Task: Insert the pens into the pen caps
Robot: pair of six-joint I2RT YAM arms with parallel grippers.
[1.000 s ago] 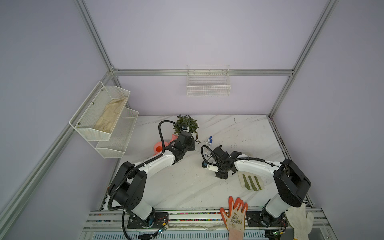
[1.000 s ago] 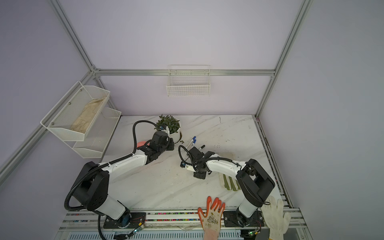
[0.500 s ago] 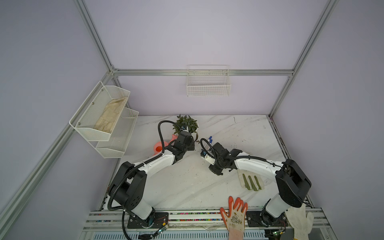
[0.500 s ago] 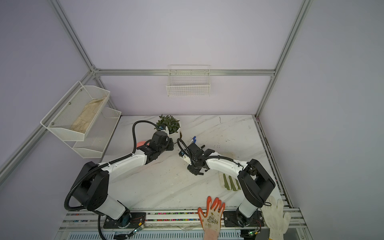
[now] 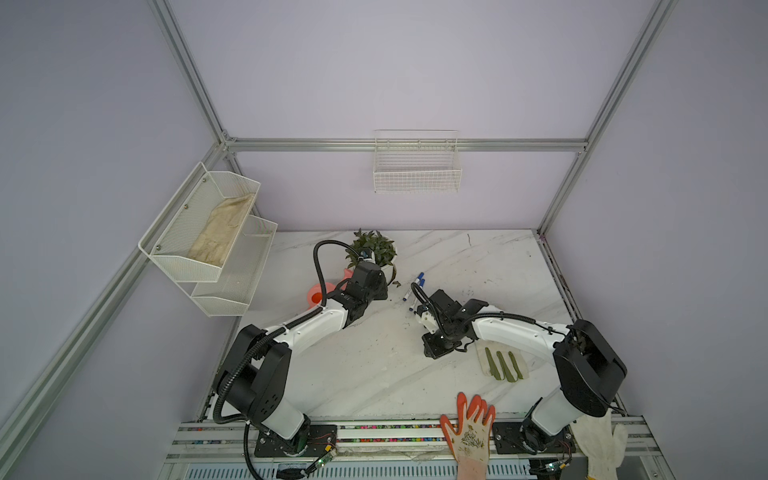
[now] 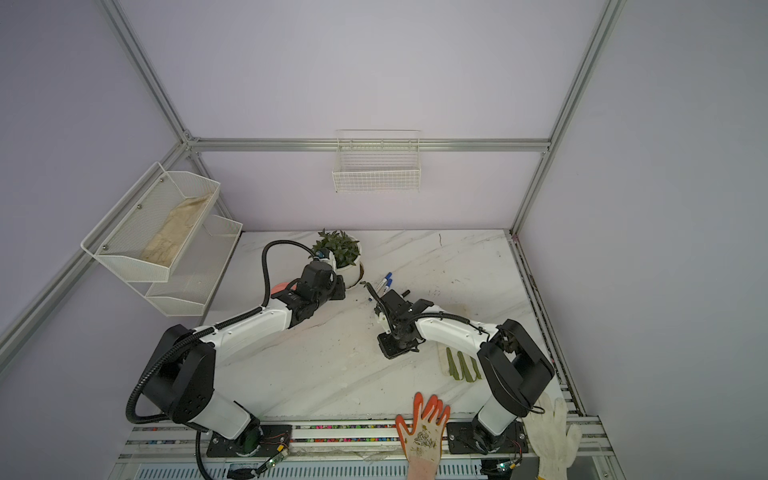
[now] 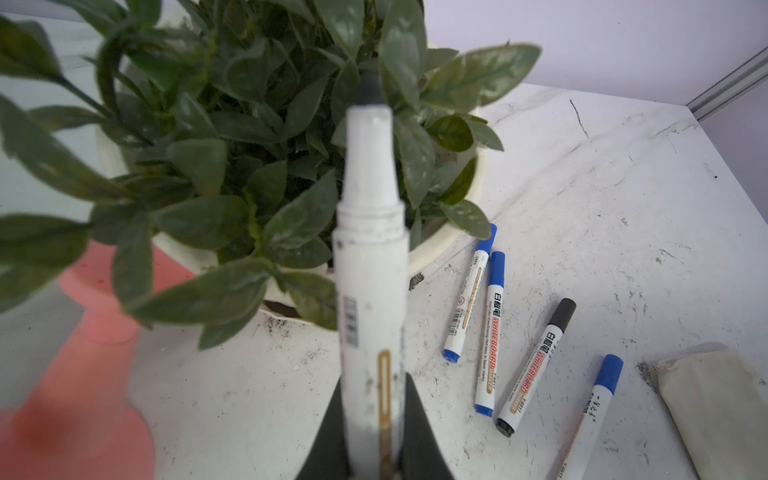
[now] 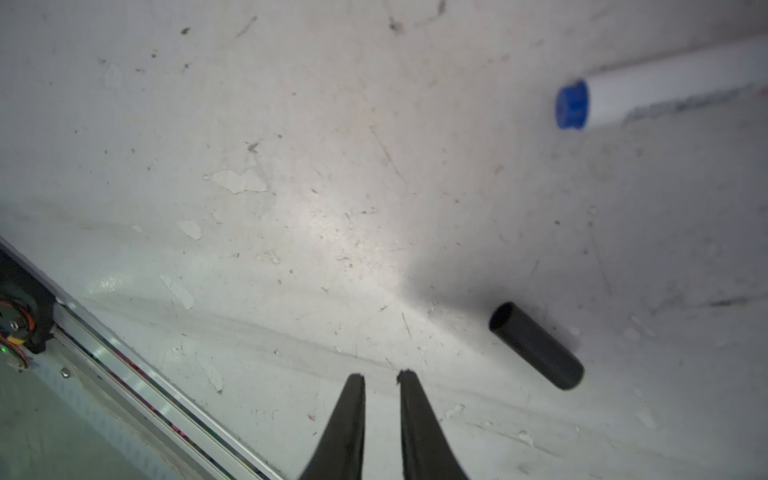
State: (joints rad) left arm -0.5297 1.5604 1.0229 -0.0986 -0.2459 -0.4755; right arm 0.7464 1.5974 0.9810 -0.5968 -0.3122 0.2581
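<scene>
The left end effector [image 7: 374, 388] is clamped on an uncapped pen [image 7: 370, 249]. The white barrel points at the potted plant [image 7: 249, 145] at the far middle of the bench [image 7: 623, 187], and its dark tip is blurred against the leaves. The right end effector [image 8: 381, 374] shows a narrow gap between its fingers and grips nothing. A black pen cap [image 8: 536, 345] lies on the bench just beside it, open end showing; it cannot be made out in the top views. Four capped pens [image 7: 490, 336] lie right of the plant, one cut off by the frame edge. A pink object [image 7: 83, 374] left of the plant is too blurred to name.
</scene>
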